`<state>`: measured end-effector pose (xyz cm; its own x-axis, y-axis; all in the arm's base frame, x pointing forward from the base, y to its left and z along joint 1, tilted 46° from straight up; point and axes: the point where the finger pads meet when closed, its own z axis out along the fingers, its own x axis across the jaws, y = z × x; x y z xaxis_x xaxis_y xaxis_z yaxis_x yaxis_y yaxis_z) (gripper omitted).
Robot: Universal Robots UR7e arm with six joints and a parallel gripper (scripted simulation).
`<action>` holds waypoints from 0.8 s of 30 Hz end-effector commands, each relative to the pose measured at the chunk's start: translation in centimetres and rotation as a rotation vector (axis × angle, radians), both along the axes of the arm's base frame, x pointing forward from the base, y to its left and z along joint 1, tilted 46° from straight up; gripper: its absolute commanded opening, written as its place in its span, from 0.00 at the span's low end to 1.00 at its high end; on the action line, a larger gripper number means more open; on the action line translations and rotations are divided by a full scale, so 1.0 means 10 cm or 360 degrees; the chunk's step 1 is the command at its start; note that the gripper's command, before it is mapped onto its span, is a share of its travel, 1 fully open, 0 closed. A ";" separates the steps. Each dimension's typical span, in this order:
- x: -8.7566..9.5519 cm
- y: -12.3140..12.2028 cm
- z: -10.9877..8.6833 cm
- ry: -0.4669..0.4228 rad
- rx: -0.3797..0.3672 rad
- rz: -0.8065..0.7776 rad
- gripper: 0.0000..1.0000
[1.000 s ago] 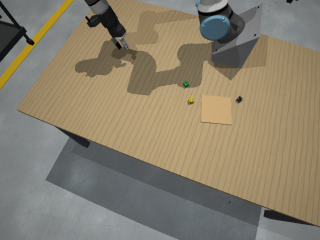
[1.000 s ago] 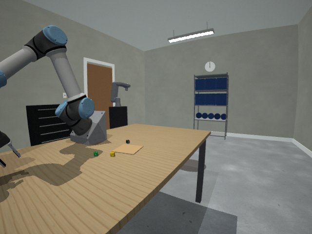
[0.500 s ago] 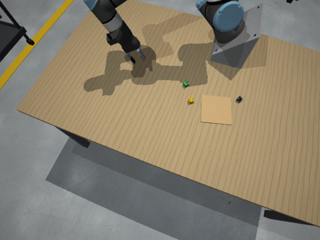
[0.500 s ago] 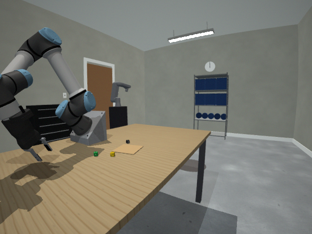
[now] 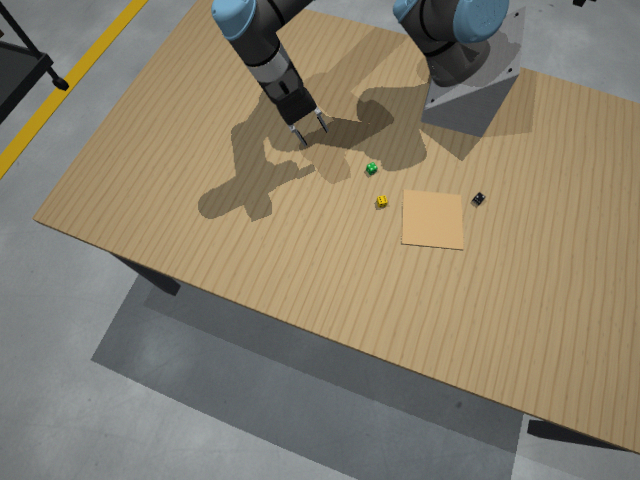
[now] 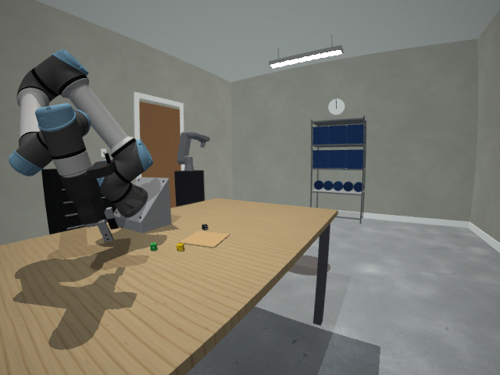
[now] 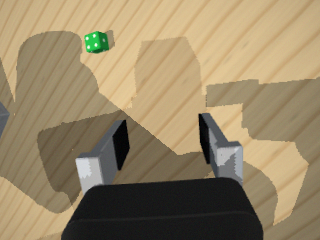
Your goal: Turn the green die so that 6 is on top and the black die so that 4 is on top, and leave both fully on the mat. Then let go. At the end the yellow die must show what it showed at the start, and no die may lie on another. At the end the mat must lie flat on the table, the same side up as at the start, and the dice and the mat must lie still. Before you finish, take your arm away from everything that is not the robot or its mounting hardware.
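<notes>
Above the wooden surface (image 5: 289, 248) (image 6: 226, 282) (image 7: 260, 30), the fingers (image 5: 311, 128) (image 6: 105, 233) hang wide open and hold nothing.
Left to right from the top, past the fingers, the green die (image 5: 371, 168) (image 6: 153, 246) (image 7: 96, 42) sits on the bare wood, the yellow die (image 5: 382, 201) (image 6: 180, 247) lies near it, just beside the tan mat (image 5: 432, 219) (image 6: 205, 238), which lies flat, and the black die (image 5: 478, 198) (image 6: 205, 226) rests off the mat's far side.

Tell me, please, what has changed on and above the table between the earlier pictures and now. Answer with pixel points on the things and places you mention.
The arm has swung its gripper (image 5: 316, 138) (image 7: 163, 131) across the table towards the green die (image 5: 371, 168) (image 6: 153, 246) (image 7: 96, 42). Nothing was taken hold of; the fingers stand open. The green die, the yellow die (image 5: 382, 201) (image 6: 180, 247), the black die (image 5: 478, 198) (image 6: 205, 226) and the mat (image 5: 432, 219) (image 6: 205, 238) stayed where they were.
</notes>
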<state>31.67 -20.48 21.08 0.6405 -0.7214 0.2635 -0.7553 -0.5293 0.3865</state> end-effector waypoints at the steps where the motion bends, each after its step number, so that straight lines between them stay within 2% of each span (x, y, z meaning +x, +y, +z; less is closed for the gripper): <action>1: 0.05 0.30 -0.17 0.0132 -0.0059 0.0232 1.00; 6: 0.06 0.58 -0.32 0.0254 -0.0127 0.0454 1.00; 8: 0.06 0.58 -0.32 0.0254 -0.0127 0.0454 1.00; 17: 0.03 0.96 -0.51 0.0426 -0.0248 0.0776 1.00; 24: -0.01 1.13 -0.58 0.0505 -0.0315 0.0928 1.00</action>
<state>31.72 -9.90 15.53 0.9656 -0.2375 0.1055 -0.2472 -0.7142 0.6549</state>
